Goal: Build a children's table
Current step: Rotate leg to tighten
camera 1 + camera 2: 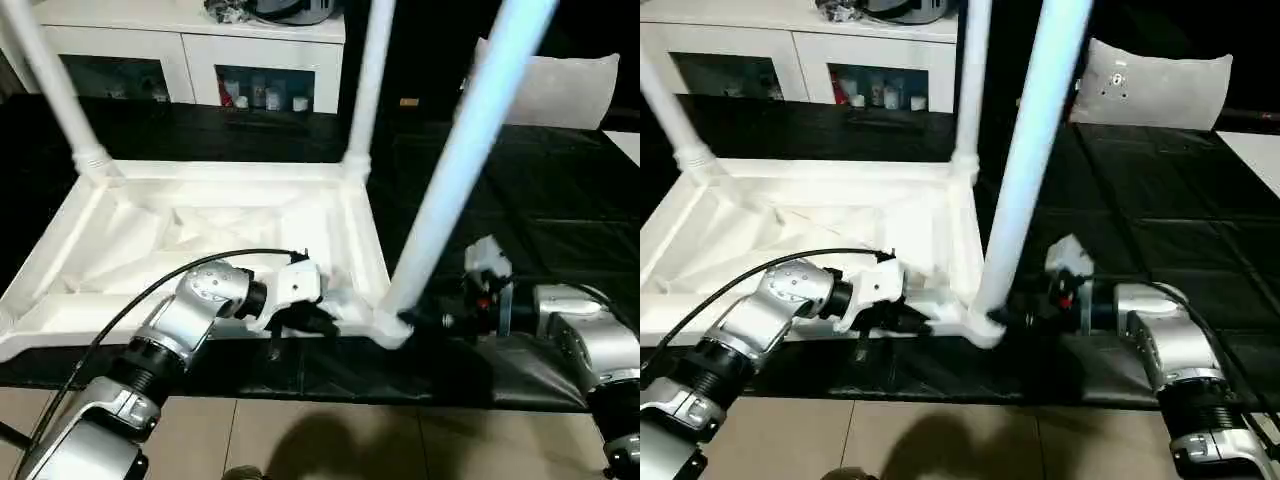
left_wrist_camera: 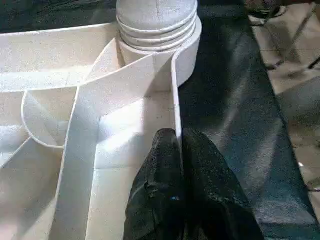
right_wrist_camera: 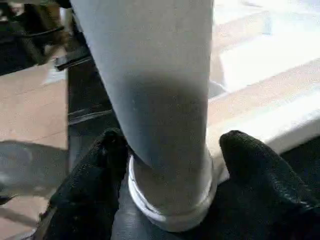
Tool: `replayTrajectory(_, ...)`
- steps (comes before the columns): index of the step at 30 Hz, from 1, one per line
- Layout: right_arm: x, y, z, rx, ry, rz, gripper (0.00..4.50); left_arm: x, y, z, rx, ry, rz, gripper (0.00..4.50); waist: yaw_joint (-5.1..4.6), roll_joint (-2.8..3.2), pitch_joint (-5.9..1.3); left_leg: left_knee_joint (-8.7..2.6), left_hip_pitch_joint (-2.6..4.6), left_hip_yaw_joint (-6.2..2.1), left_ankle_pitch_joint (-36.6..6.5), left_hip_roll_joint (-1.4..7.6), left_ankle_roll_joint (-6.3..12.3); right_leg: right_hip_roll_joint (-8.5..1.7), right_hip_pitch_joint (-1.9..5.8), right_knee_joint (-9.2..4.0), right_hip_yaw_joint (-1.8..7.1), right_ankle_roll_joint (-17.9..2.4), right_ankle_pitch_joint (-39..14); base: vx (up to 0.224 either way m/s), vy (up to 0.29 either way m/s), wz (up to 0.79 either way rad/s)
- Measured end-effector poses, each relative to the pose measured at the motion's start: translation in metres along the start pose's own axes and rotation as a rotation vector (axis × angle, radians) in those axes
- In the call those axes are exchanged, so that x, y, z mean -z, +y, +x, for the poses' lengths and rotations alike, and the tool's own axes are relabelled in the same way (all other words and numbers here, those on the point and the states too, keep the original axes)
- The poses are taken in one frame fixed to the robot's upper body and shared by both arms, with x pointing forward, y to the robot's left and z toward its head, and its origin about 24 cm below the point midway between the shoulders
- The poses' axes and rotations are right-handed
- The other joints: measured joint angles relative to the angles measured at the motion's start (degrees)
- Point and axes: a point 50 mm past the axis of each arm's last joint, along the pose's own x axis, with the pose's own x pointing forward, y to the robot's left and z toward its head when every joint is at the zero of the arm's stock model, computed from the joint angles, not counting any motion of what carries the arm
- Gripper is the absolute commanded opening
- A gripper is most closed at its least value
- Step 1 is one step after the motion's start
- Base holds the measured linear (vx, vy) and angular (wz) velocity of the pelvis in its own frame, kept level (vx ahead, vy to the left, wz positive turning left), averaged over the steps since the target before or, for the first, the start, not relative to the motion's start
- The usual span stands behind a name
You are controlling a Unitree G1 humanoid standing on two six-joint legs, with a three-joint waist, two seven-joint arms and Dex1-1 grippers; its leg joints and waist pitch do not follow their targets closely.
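Across the left and centre of the head views lies the upturned table top [image 1: 200, 230], ribbed underside up, on a black mat [image 1: 560, 200]; its left edge is cut off by the frame. At the upper left a leg [image 1: 55, 85] rises from its far corner socket and runs out of the picture, as does a second leg [image 1: 368, 80] at the top centre. At the lower left the silver left forearm [image 1: 180, 320] hides part of the top's near rim, and the left gripper [image 2: 177, 145] has its black fingers [image 2: 155, 170] pressed together on that thin rim wall, just beside the near corner socket [image 2: 160, 45]. Right of centre, a third leg [image 1: 460, 160] slants up out of that socket, crossing the mat and the pale grey cushion [image 1: 570, 85] behind it. The right gripper [image 3: 170, 145] sits at this leg's base with a finger on either side of it, closing around the leg; whether both pads press it is hard to make out. Along the top edge stands a white cabinet [image 1: 190, 50] with glass doors, its contents too small to tell.
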Motion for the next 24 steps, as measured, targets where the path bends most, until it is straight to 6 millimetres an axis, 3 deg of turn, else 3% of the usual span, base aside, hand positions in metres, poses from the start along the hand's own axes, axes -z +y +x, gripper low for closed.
replayTrajectory(2,0.001,0.002,0.003,-0.028,0.010,0.001,2.55,0.000,-0.001,-0.001,0.017,0.003,0.006,0.00,0.00,-0.01,-0.01,0.00,0.01,0.00,0.00,0.00,0.00,0.00,0.01,0.00,-0.01,0.00,0.00,0.000,0.000,0.00)
replayTrajectory(7,0.003,0.003,0.005,-0.052,0.012,0.007,2.15,0.000,-0.002,-0.001,0.033,0.000,0.010,0.00,-0.01,-0.06,-0.01,0.03,0.00,0.00,0.00,0.00,0.00,-0.01,0.02,0.00,-0.01,0.00,0.00,0.000,0.000,0.00)
replayTrajectory(18,0.005,0.005,0.004,-0.036,-0.002,0.047,1.96,0.000,-0.003,0.003,0.021,-0.020,-0.010,0.00,0.11,-0.15,-0.05,0.02,0.06,0.00,0.00,0.00,0.00,-0.01,0.08,0.01,-0.03,0.02,-0.01,0.000,0.000,0.00)
replayTrajectory(21,0.006,0.002,0.014,0.069,-0.049,0.094,1.96,0.002,0.001,0.002,-0.048,-0.016,-0.072,0.00,-0.47,-0.15,-0.05,0.09,0.23,0.00,0.05,0.03,-0.05,-0.01,0.19,0.10,-0.03,0.21,-0.12,0.000,0.000,0.00)
replayTrajectory(24,0.006,-0.005,0.028,0.232,-0.097,0.156,1.96,0.004,0.007,0.004,-0.154,-0.009,-0.154,0.00,-1.67,-0.17,-0.07,0.19,0.50,0.00,0.10,0.06,-0.13,-0.02,0.34,0.18,-0.05,0.24,-0.14,0.000,0.000,0.00)
